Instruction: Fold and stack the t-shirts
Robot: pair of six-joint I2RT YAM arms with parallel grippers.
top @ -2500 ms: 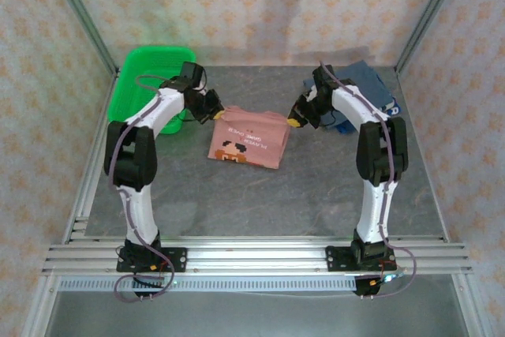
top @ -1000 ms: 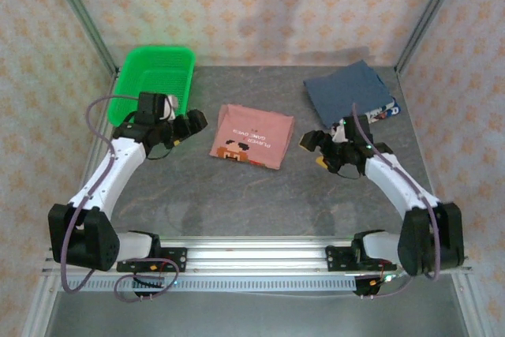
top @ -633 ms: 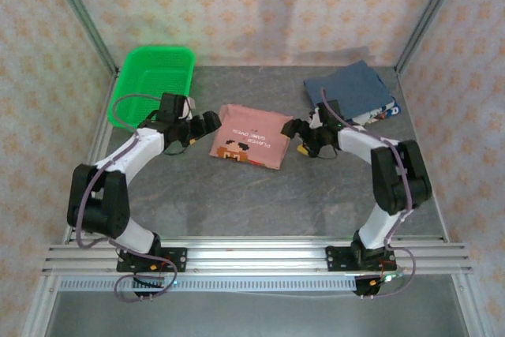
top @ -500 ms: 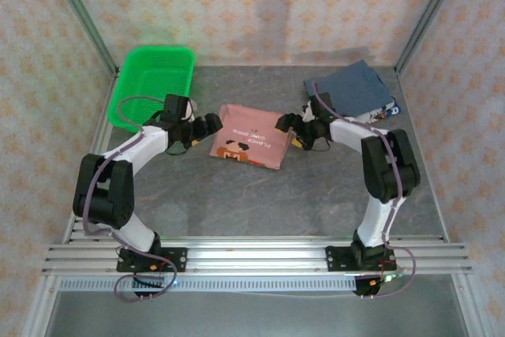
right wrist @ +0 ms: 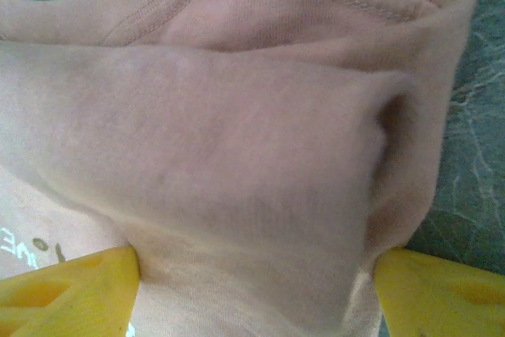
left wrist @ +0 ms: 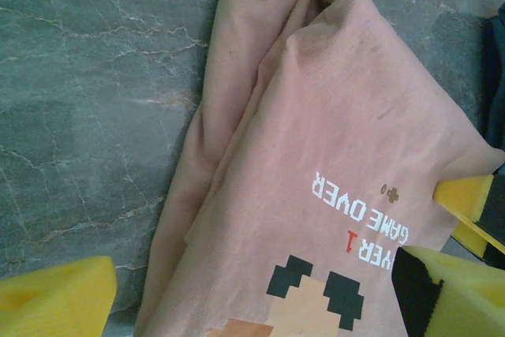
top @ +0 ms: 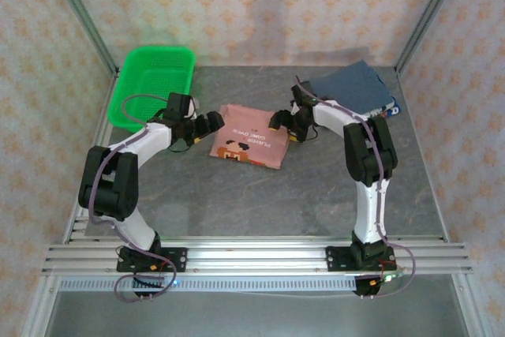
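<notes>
The salmon-pink t-shirt lies folded at mid-table, its pixel graphic and white lettering facing up. The slate-blue t-shirt lies folded at the back right. My left gripper hovers at the pink shirt's left edge, open, with its yellow pads astride the cloth. My right gripper is at the shirt's right edge, open. The shirt's thick folded edge humps up between its yellow pads, which stand at either side of the cloth.
A green mesh basket stands at the back left, just behind the left arm. The grey stone-look table stretches bare toward the arm bases. Metal frame posts and patterned walls close in the sides.
Both arms have moved away from and back to the pink shirt's left and right edges. The right jaws have opened wide. The shirts have not moved.
</notes>
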